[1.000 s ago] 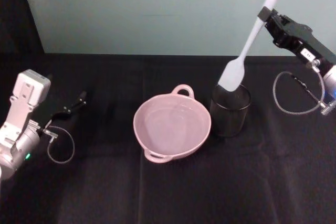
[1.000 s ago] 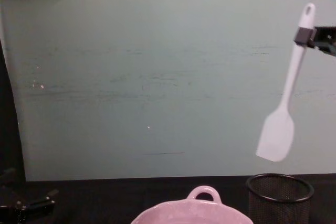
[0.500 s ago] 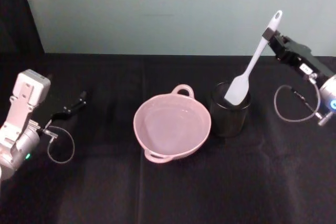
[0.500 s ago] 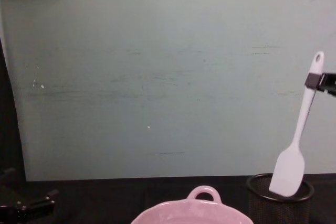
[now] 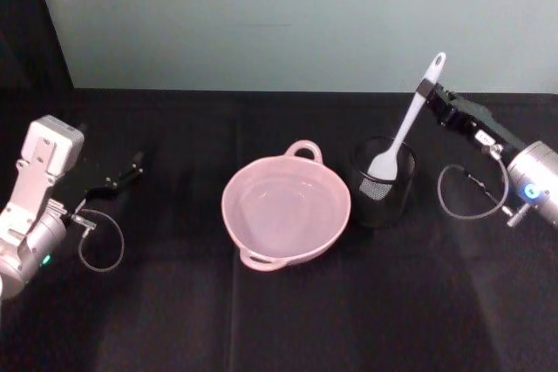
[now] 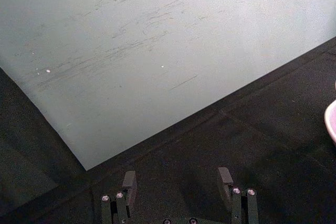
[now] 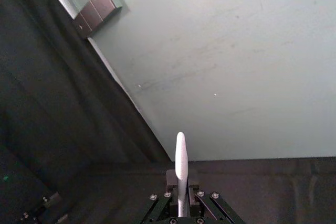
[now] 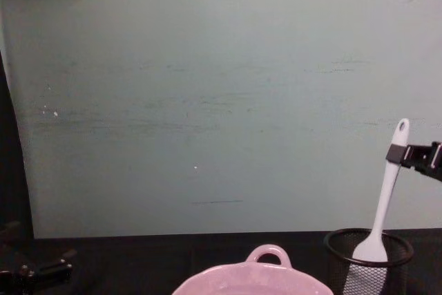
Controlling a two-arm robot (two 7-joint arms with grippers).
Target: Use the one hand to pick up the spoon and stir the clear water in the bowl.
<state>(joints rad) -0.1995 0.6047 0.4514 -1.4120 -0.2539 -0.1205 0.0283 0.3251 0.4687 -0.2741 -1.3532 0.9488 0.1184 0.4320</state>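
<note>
Spoon: we see the spoon (image 5: 403, 121) as a long, slim white piece with a hole at the handle tip and a flat, paddle-like head; it stands tilted, handle leaning up toward the wall.
Spoon's place: its head sits down inside the black wire-mesh cup (image 5: 383, 182), and in the chest view we see the head through the mesh, below the rim.
Right pincer: the right pincer (image 5: 429, 96) is clamped on the spoon's upper handle just below the hole; in the right wrist view the handle stands squeezed between the two fingers (image 7: 171, 178), the tip poking out past them.
Right arm: we see it reach in from the right edge above the counter (image 5: 279, 320), a white label sticker on the black body and a silver wrist behind it.
Bowl: the pale pink bowl (image 5: 286, 211) stands on the counter just to the left of the mesh cup, a small loop handle on its far rim and another on its near rim.
Left pincer: the left pincer (image 5: 122, 175) rests low over the left side of the counter, well apart from the bowl, its fingers spread with nothing between them.
</note>
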